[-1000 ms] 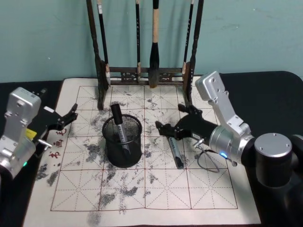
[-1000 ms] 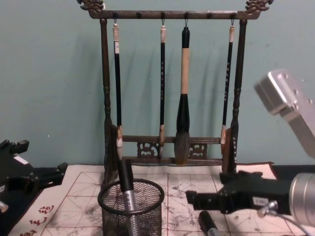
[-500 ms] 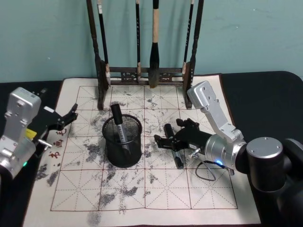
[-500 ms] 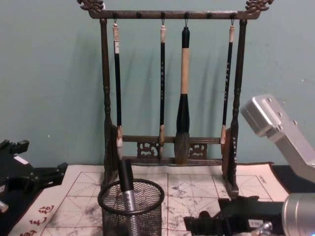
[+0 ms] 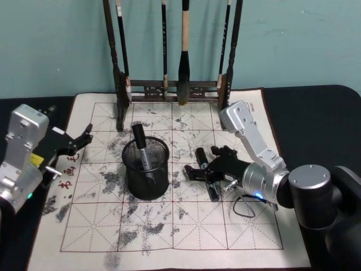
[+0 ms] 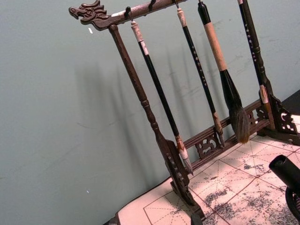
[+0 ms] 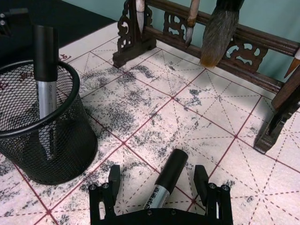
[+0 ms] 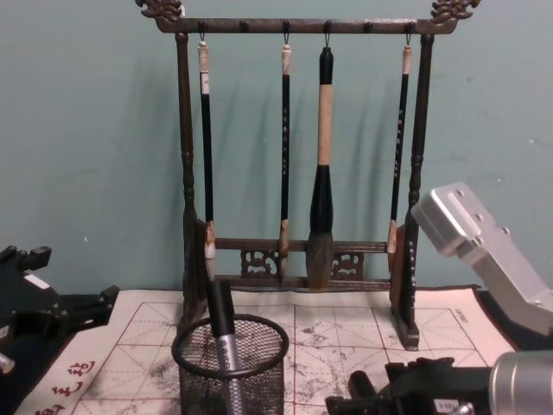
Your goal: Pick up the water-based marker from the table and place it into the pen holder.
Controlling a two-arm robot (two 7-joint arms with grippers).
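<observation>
The black surface (image 5: 316,107) is mostly covered by a big sheet of gridded practice paper (image 5: 158,226) with ink smudges all over it. At the far edge of the sheet stands the tall dark brush rack (image 8: 186,173) with four brushes hanging from it.

The right gripper (image 7: 158,176) is down low over the paper, just right of the pen holder. Its fingers are spread with one on each side of the water-based marker (image 7: 169,168), and there's a gap on both sides, so it isn't pinching anything. The left gripper (image 5: 87,135) hangs off by the left edge of the sheet, fingers apart, holding nothing.

The pen holder (image 5: 135,180) sits upright on the paper in front of the rack, with a second marker (image 5: 140,144) leaning inside it. The water-based marker lies flat on the paper, cap pointing toward the rack.
</observation>
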